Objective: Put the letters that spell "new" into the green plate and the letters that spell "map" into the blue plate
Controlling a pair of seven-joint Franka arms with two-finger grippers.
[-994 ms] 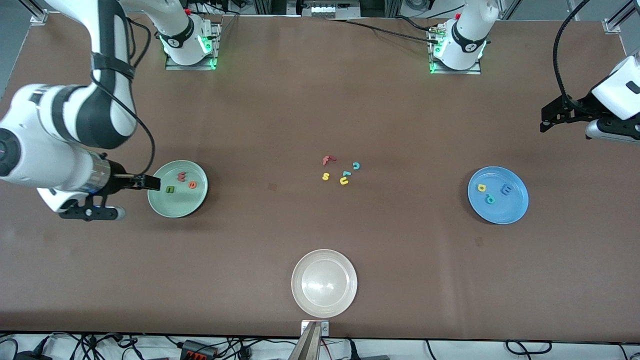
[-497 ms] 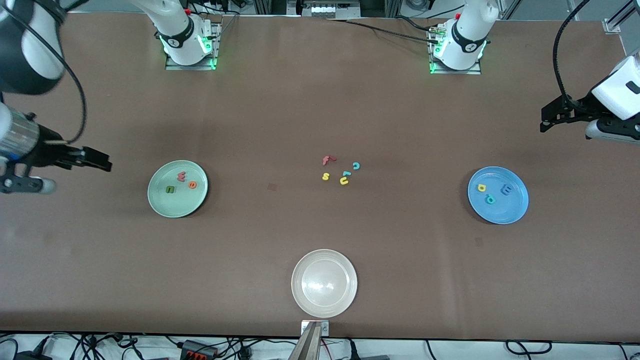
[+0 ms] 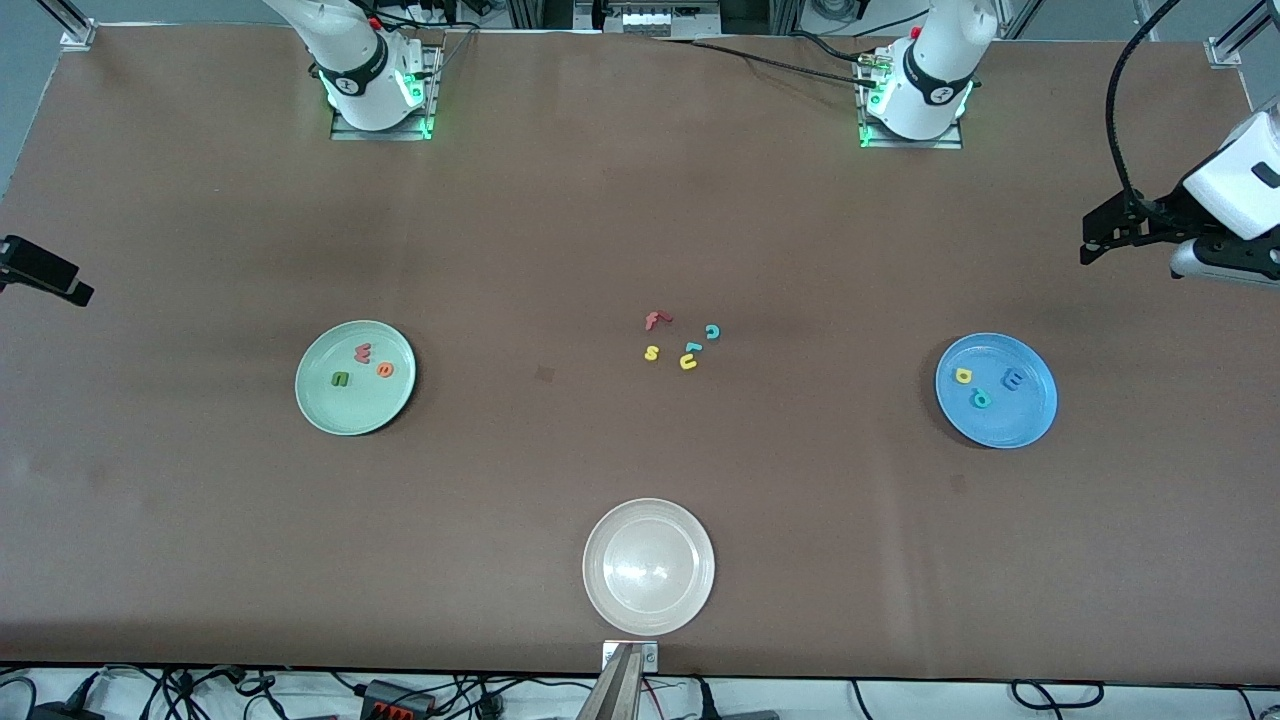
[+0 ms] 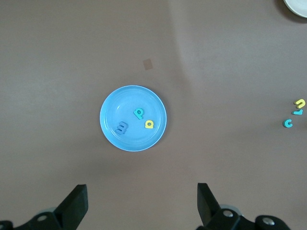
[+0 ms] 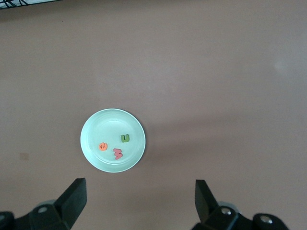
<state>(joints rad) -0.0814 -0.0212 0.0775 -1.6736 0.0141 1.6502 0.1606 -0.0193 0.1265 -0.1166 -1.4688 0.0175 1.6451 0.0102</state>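
On a wide brown table (image 3: 560, 220), matte and faintly creased, two white arm bases bolted along the edge farthest from the front camera, each lit green at the foot. Cables and power strips strung along the nearest edge, metal framing and grey floor past the table's corners.

Toward the right arm's end, the green plate (image 3: 330, 405), holding the green n (image 3: 341, 379), orange e (image 3: 385, 370) and red w (image 3: 363, 351), clustered in the half of the plate farther from the camera. Toward the left arm's end, the blue plate (image 3: 1020, 425), holding the blue m (image 3: 1014, 379), yellow a (image 3: 964, 376) and teal p (image 3: 981, 399), close together but apart.

Between the two plates, loose on the bare table, a small group of spare letters: red f (image 3: 656, 320), yellow s (image 3: 651, 353), yellow u (image 3: 688, 362), teal c (image 3: 712, 332) and one more teal piece (image 3: 692, 347) just beside the u. Nearer the camera, close to the table's edge, a whitish-beige plate (image 3: 600, 600), glossy.

Right gripper (image 5: 139, 199) raised high over the table at its own end, jaws spread wide, nothing between them, green plate in sight below. Left gripper (image 4: 141, 201) raised over the table at its end, jaws likewise wide and holding nothing, blue plate below.
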